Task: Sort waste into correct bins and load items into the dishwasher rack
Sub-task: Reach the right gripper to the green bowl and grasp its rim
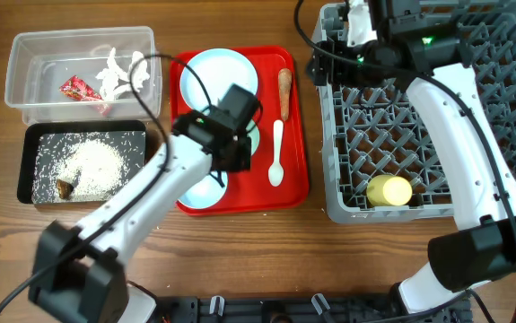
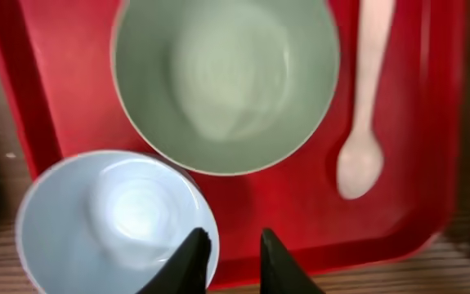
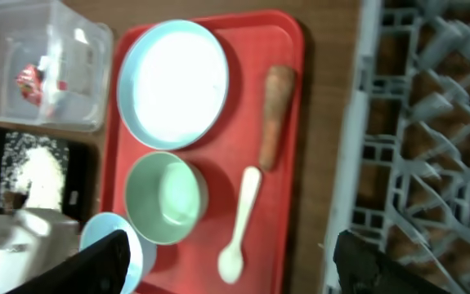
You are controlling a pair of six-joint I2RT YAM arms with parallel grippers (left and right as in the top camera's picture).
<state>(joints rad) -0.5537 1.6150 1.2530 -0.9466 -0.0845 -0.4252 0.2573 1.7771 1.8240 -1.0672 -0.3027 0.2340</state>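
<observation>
Overhead view: bowls waiting, carrot stick unsorted

The flat red serving tray (image 1: 298,135) sits mid-table, between the bins by the left edge and the large grey grid-walled dishwasher rack (image 1: 331,161) by the right edge. At the far left corner, the clear plastic tub (image 1: 20,81) holds the red-and-white crumpled wrapper (image 1: 78,88) and white crumpled scraps (image 1: 114,72). Just nearer, the shallow black tray (image 1: 26,179) holds white rice grains (image 1: 96,161) and a small dark brown lump (image 1: 65,187). That split reads as litter kept apart from food, so the orange-brown carrot-like stick (image 1: 284,88) on the red tray probably belongs with the rice.

The small yellow cup (image 1: 389,190) is the only item loaded and appears to lie on its side in the rack's near left corner. The pale blue round plate (image 1: 217,81), white plastic spoon (image 1: 276,152), pale green bowl (image 2: 226,82) and pale blue bowl (image 2: 116,220) wait on the red tray.

The left gripper (image 2: 232,237) hovers beside the blue bowl's rim with a narrow gap between its fingers and nothing in it, a spacing that would suit pinching a rim. The right gripper (image 3: 233,241) hangs over the rack's far left corner, spread wide and empty.

From overhead, the left arm hides the green bowl and part of the blue one. The rack's right side runs out of frame. The right wrist view is blurred, and the left wrist view cuts off the blue bowl at the bottom.
</observation>
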